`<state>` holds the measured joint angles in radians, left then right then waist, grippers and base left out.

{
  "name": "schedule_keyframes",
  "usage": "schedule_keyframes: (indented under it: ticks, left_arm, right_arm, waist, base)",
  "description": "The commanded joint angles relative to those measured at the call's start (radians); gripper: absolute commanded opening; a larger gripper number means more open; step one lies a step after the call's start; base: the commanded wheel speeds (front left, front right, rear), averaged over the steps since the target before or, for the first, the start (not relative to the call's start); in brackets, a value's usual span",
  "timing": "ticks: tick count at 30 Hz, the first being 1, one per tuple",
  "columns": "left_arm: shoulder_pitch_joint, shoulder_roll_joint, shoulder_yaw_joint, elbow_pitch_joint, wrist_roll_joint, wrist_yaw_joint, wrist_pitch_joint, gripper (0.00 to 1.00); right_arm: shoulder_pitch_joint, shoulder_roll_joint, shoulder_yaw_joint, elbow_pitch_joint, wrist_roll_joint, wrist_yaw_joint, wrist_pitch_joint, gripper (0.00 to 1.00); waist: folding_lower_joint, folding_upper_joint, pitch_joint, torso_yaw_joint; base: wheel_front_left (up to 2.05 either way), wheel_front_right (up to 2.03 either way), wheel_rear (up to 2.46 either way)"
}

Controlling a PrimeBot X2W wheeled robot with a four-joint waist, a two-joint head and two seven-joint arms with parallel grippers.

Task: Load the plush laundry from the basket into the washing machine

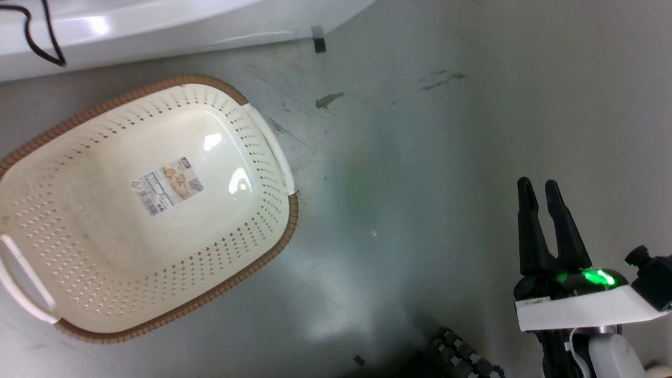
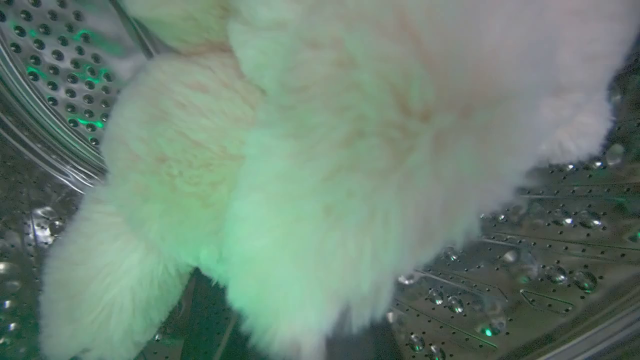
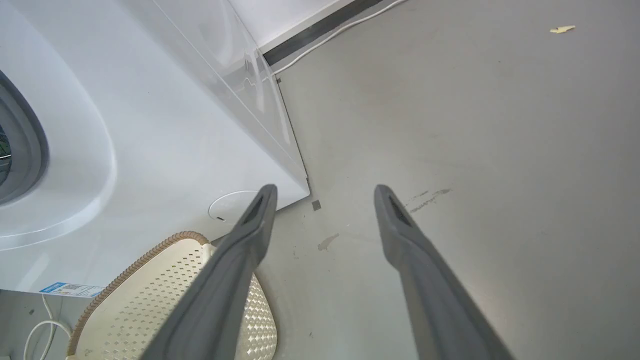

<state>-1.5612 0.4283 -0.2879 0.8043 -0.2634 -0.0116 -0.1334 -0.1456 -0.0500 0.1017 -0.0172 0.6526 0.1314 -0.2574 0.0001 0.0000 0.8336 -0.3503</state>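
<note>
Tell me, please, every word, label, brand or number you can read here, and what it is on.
Sticker on the bottom of the basket: printed text and pictures, too blurred to read.
Blue label low on the washing machine: too small to read.
So no text can be quoted.

Cream plush laundry (image 2: 310,165) rests in the drum of the washing machine (image 2: 550,260)

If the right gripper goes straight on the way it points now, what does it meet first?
Most likely the bare floor, just beside the lower corner of the washer. The right gripper is open, with nothing between it and that floor. Depth is unclear, so it might graze the corner.
</note>
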Motion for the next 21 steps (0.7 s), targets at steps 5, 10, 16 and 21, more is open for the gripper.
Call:
schedule_keyframes:
  ticks: [5, 10, 16, 21]
  left_arm:
    - [-0.059, 0.011, -0.017, -0.006, 0.018, 0.007, 0.023, 0.0]
    - [-0.074, 0.009, -0.02, 0.01, 0.013, 0.018, 0.036, 0.0]
    - [-0.08, 0.0, -0.015, 0.028, -0.003, 0.027, 0.019, 1.0]
    - [-0.068, -0.029, -0.005, 0.06, -0.035, 0.024, 0.006, 1.0]
  right_arm:
    - [0.024, 0.0, 0.0, -0.022, 0.009, -0.001, -0.004, 1.0]
    - [0.029, 0.0, -0.003, -0.032, 0.011, -0.001, -0.004, 1.0]
    - [0.02, 0.0, -0.004, -0.028, 0.006, -0.001, -0.004, 1.0]
    - [0.009, 0.0, -0.022, -0.024, -0.017, -0.001, -0.004, 1.0]
  waist:
    - [-0.0001, 0.0, 0.028, -0.018]
    - [-0.0001, 0.0, 0.039, -0.016]
    - [-0.0001, 0.0, 0.041, 0.002]
    - [-0.0001, 0.0, 0.019, 0.03]
  base:
    - [0.0, 0.0, 0.0]
    - [0.0, 0.0, 0.0]
    - [0.0, 0.0, 0.0]
    - [0.0, 0.0, 0.0]
